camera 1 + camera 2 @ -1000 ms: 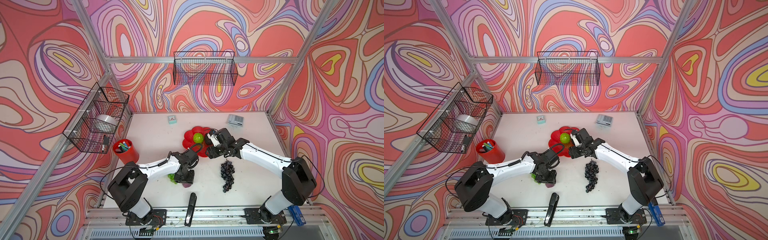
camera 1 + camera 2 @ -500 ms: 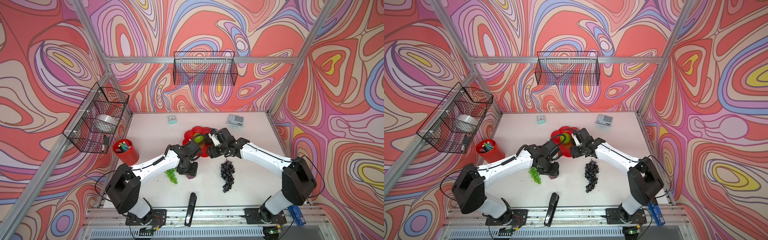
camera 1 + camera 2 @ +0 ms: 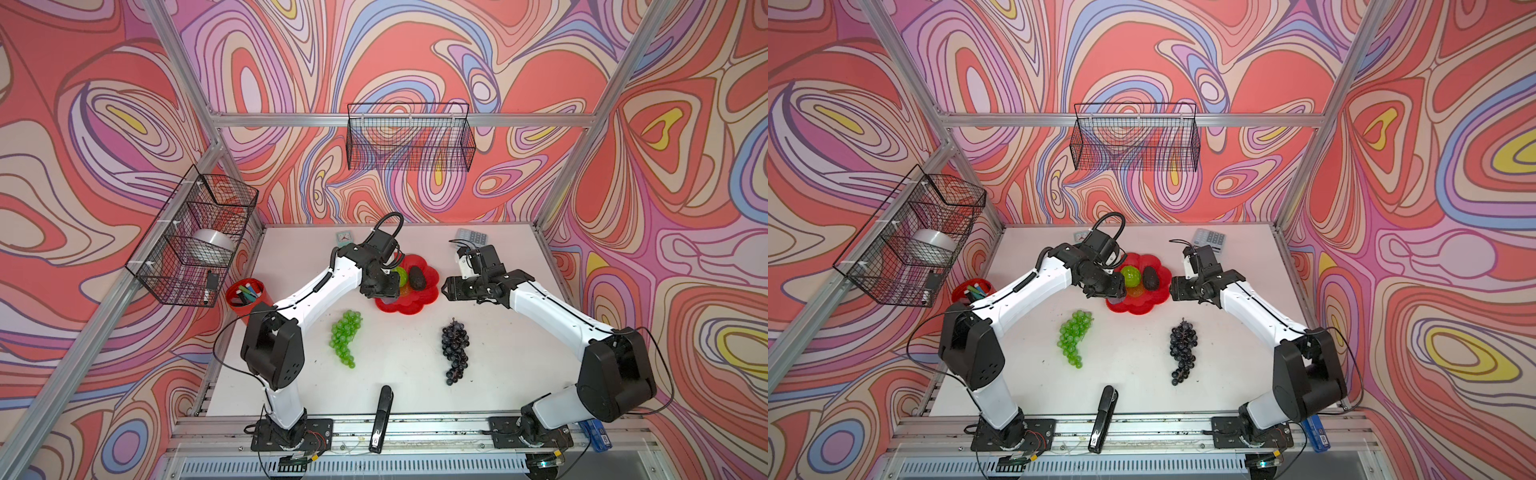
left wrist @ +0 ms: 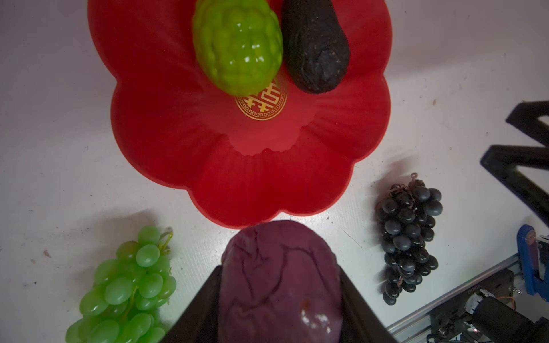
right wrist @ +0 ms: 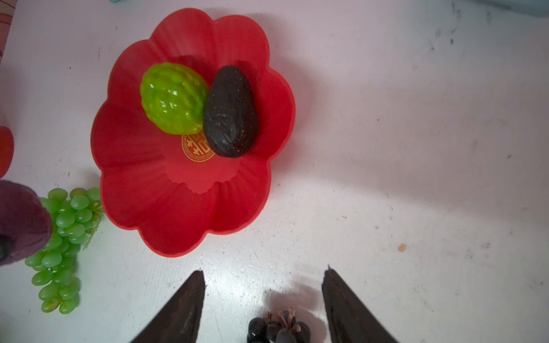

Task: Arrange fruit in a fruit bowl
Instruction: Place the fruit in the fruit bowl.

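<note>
Where the left hand [image 4: 279, 274] grips it, purple fruit [image 4: 276, 300] overhangs bowl [image 4: 166, 133].

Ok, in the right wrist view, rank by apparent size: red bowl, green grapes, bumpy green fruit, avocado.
1. red bowl
2. green grapes, partly hidden by the purple fruit
3. bumpy green fruit and avocado: about alike, not ranked

green grape bunch [image 4: 124, 285]: edge-cut, left wrist | dark grape bunch [image 5: 279, 328]: edge-cut, right wrist

Gold 囍 emblem [image 5: 197, 148] on fruit bowl [image 5: 133, 166]
</note>
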Available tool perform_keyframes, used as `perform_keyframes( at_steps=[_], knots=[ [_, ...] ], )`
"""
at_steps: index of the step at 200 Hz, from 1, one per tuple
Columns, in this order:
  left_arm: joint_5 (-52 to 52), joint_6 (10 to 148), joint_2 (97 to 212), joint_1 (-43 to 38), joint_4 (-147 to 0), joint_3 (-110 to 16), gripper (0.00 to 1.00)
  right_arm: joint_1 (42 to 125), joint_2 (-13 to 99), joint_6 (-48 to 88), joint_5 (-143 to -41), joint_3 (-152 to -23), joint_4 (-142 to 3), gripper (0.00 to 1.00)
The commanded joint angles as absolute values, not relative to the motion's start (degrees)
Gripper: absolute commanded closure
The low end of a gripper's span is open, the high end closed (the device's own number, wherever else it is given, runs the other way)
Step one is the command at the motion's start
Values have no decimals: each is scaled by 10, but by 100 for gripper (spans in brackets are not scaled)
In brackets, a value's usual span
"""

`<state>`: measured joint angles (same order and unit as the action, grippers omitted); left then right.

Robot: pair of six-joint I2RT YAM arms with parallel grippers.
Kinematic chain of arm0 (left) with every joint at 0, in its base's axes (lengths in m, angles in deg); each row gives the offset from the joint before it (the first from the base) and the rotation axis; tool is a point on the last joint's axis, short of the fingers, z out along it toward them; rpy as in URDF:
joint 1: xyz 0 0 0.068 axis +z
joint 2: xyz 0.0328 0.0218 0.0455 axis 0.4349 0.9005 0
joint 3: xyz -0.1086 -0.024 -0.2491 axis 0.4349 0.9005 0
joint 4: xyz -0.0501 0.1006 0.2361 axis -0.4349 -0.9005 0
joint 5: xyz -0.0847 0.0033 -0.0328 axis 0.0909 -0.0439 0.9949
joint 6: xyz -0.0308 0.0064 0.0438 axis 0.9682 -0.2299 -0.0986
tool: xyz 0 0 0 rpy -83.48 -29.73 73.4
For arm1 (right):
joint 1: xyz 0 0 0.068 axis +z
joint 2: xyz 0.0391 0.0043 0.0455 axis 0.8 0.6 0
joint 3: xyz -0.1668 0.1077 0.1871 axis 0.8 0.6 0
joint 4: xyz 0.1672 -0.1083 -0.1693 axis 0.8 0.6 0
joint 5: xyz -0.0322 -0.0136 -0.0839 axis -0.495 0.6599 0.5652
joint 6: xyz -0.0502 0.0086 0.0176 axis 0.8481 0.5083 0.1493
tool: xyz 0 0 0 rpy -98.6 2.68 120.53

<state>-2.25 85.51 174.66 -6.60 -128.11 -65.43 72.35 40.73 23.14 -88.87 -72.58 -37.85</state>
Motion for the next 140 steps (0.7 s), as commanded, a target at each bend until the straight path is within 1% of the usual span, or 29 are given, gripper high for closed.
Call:
perform_keyframes(
  at_steps=[1,47,79,140],
  knots=[
    [-17,832,1780,-57,-1285,-687,53,698,398,216,-918,-701,-388,34],
    [-19,828,1839,-53,-1261,-716,53,676,427,220,-944,-695,-403,32],
    [-20,822,1865,-50,-1238,-712,53,676,440,231,-953,-694,-400,32],
    [-19,816,1901,-48,-1209,-710,50,676,462,234,-971,-684,-400,35]
  ],
)
